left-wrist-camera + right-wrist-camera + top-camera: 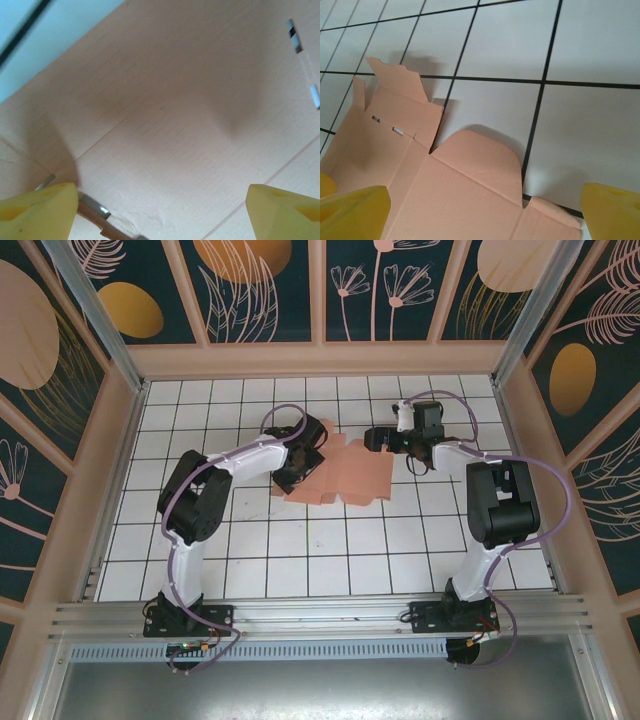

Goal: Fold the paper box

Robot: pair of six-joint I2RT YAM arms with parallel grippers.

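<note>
Paper box [350,475], flat salmon-pink sheet, unfolded

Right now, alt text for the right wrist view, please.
A flat salmon-pink paper box sheet lies on the white tiled table, rounded flap at centre. The open right gripper shows yellow fingertips at the bottom corners.

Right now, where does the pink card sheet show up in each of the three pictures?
Top external: the paper box lies flat just above the picture's centre.
Left wrist: the paper box is close up, spreading from lower left to the right edge.
Right wrist: the paper box sits lower left, flaps pointing up.
Shared landmark: the white tiled table with black grid lines.
</note>
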